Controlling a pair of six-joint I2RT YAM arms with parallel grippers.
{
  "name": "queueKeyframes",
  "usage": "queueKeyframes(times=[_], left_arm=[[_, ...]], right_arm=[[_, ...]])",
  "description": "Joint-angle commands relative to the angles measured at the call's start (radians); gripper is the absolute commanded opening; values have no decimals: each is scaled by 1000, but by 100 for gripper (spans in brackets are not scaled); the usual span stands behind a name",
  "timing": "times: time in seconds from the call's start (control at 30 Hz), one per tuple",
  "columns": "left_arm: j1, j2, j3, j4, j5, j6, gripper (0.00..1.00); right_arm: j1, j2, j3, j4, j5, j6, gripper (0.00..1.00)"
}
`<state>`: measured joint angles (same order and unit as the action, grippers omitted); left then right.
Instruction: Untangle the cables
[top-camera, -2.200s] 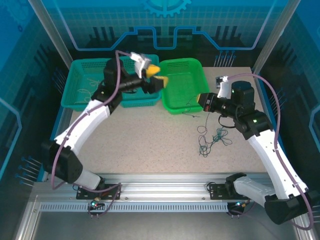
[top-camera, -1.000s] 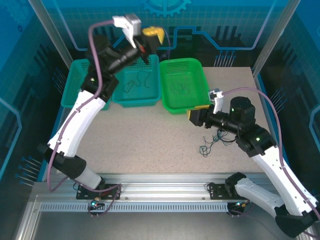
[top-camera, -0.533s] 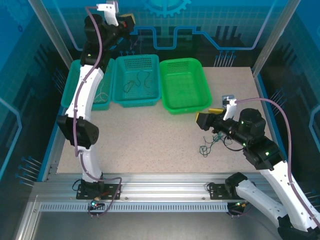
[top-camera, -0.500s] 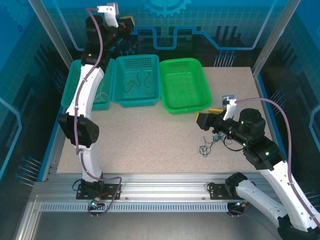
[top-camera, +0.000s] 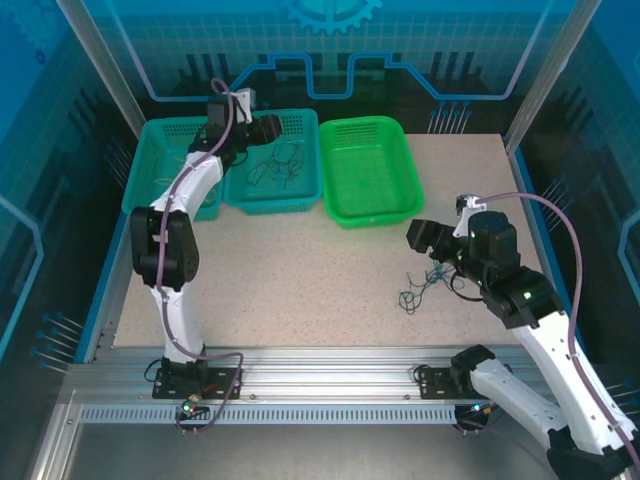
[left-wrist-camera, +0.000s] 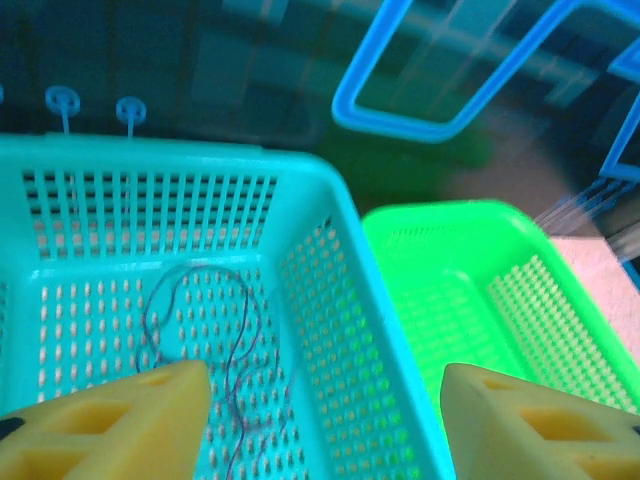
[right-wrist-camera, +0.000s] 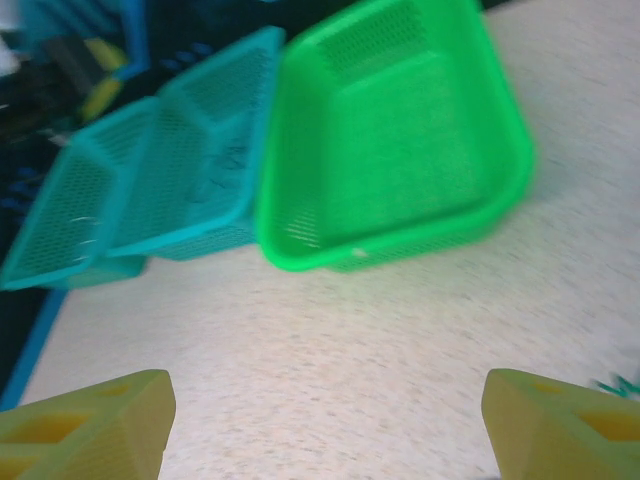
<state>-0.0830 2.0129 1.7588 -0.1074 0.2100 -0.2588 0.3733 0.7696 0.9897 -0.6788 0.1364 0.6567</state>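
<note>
- Over the middle teal basket (top-camera: 272, 200), my left gripper (left-wrist-camera: 320, 425) hangs with its yellow fingers (left-wrist-camera: 120, 420) spread wide and nothing between them.
- Below it I see a purplish cable (left-wrist-camera: 235, 345) looping on the basket floor.
- My right gripper (right-wrist-camera: 325, 425) is also wide apart, above the table (right-wrist-camera: 330, 330) near the green basket (right-wrist-camera: 390, 150).
- I see the dark tangle (top-camera: 422, 288) on the table, close by the right arm.

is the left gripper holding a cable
No, the left gripper is open, nothing between its fingers; a purplish cable lies below in the teal basket.
</note>
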Motion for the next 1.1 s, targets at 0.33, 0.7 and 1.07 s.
queueKeyframes(times=[0.33, 0.7, 1.07], left_arm=[[-276, -636, -511, 195, 104, 48, 68], [-520, -716, -647, 174, 182, 224, 70], [-534, -642, -609, 178, 230, 203, 72]], right_arm=[[-349, 215, -144, -159, -117, 109, 82], [-508, 503, -190, -75, -200, 1, 82], [-542, 486, -299, 99, -345, -46, 73]])
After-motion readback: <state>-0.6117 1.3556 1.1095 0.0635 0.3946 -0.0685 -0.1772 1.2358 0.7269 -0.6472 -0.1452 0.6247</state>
